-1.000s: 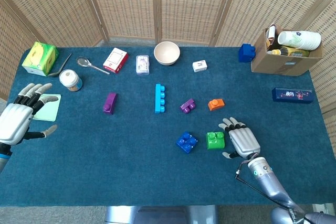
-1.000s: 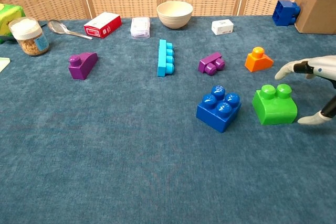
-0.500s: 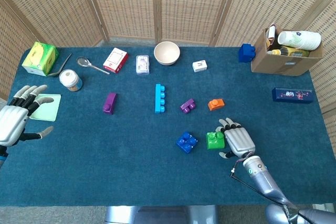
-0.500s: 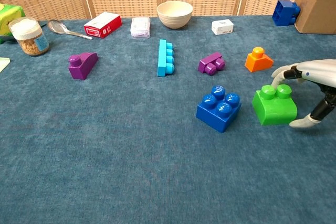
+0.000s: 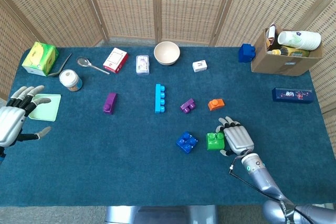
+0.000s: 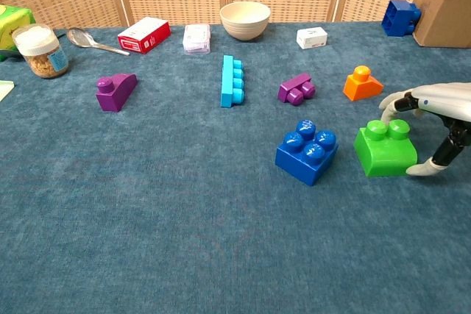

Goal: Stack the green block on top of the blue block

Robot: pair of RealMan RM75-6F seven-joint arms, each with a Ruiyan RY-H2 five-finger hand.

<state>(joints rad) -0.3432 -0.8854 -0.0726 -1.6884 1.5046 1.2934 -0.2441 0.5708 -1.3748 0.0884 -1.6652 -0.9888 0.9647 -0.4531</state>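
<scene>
Woven rattan folding screen [image 5: 173,3] behind table [image 5: 105,156]; table covered in dark blue cloth.

Table [image 5: 131,171] with blue cloth, blocks mid-table.
Green block [image 6: 385,149] beside blue block [image 6: 307,151]; bowl [image 5: 167,53], spoon [image 5: 92,65] near far edge; cardboard box [image 5: 286,56] at far right corner.

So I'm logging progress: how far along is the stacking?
Nothing is stacked: the green block sits on the table beside the blue block. The right hand is at the green block, fingers around it, with no lift visible. Grasping, lifting and placing remain. The left hand is idle.
</scene>
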